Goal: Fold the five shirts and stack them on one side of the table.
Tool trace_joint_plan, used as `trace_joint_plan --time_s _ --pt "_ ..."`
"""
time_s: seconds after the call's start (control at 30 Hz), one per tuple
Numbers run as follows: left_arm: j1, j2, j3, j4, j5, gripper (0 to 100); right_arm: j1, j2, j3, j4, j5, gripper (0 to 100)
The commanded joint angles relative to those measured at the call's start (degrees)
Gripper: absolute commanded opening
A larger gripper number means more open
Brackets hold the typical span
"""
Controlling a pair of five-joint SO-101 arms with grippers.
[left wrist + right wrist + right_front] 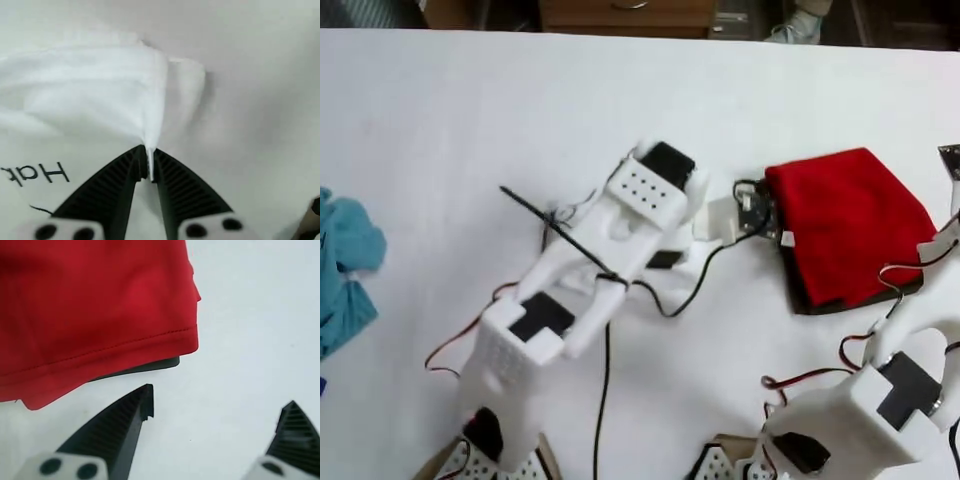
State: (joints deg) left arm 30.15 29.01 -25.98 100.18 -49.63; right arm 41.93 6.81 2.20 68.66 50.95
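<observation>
The left claw (pixel 150 167) is clamped tight on a thin ridge of white cloth, apparently the edge of a white shirt (pixel 100 95) that lies pale against the equally pale table (pixel 470 100). Pinching a raised fold like this probably gives the claw a firm enough hold to lift or drag the edge across for a fold. In the high view this arm stretches from the lower left toward the middle of the frame.

The right claw (pixel 220 400) stands wide apart and holds nothing. It hangs over bare table just beside the hemmed corner of the red shirt (pixel 90 305). The red shirt is already folded and rests on a dark shirt (pixel 150 365), whose edge peeks out beneath it. In the high view this pile sits at the right of the frame, so that side seems to be the stacking place.

A crumpled teal shirt (pixel 345 270) waits at the far left edge, well apart from the pile and not yet folded.
</observation>
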Motion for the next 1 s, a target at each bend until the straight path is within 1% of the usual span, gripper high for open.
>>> trace_joint_plan --time_s 0.0,0.17,0.3,0.37,0.53,0.6,0.7,0.8,0.87,0.97 --pt "-0.2 -4.8 5.9 -2.4 0.0 2 0.0 -0.2 -2.5 0.3 -0.3 38.7" --pt "-0.5 -4.9 14.5 -9.7 -0.1 3 0.2 -0.2 -2.5 0.3 -0.3 38.7" --pt "-0.3 -5.0 16.6 -10.0 0.0 4 0.5 -0.2 -2.5 0.3 -0.3 38.7" --pt "-0.4 -5.4 16.6 -10.0 0.0 8 0.5 -0.2 -2.5 0.3 -0.3 38.7" --pt "-0.6 -11.1 16.6 -9.9 0.0 25 0.5 -0.2 -2.4 0.3 -0.3 38.7" --pt "-0.8 -14.4 16.6 -9.9 0.2 28 0.5 -0.2 -2.4 0.3 -0.3 38.7" --pt "-4.0 -19.7 16.5 -10.5 0.4 29 0.5 -0.2 -2.4 0.3 -0.3 38.7" --pt "-11.0 -21.6 18.2 -12.4 0.4 29 0.4 -0.2 -2.3 0.3 -0.3 38.7" --pt "-14.3 -21.6 21.4 -14.3 0.1 29 0.0 -0.2 -2.2 0.3 -0.3 38.7" --pt "-15.4 -21.7 29.2 -19.7 0.0 29 -0.1 -0.2 -2.2 0.3 -0.4 38.7"
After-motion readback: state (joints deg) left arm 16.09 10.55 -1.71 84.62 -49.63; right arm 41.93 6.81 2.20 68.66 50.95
